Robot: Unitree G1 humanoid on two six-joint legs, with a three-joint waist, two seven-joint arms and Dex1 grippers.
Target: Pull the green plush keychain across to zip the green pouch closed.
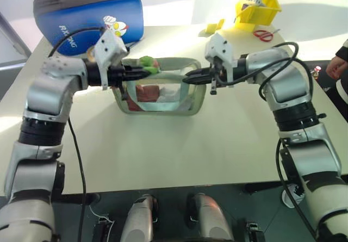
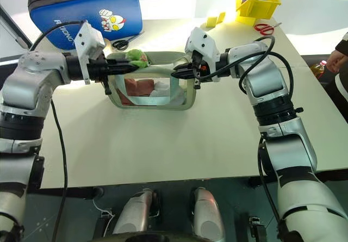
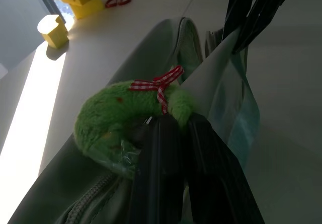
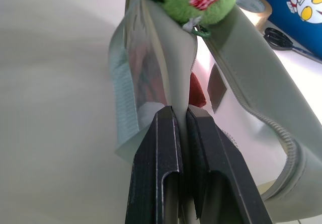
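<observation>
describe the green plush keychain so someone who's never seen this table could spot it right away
On the pale table, look just in front of the big blue case for the green pouch with clear sides. At its top edge, on the end by the left gripper, sits the green plush keychain. It is the only fuzzy bright green thing there, with a red checked ribbon.
</observation>
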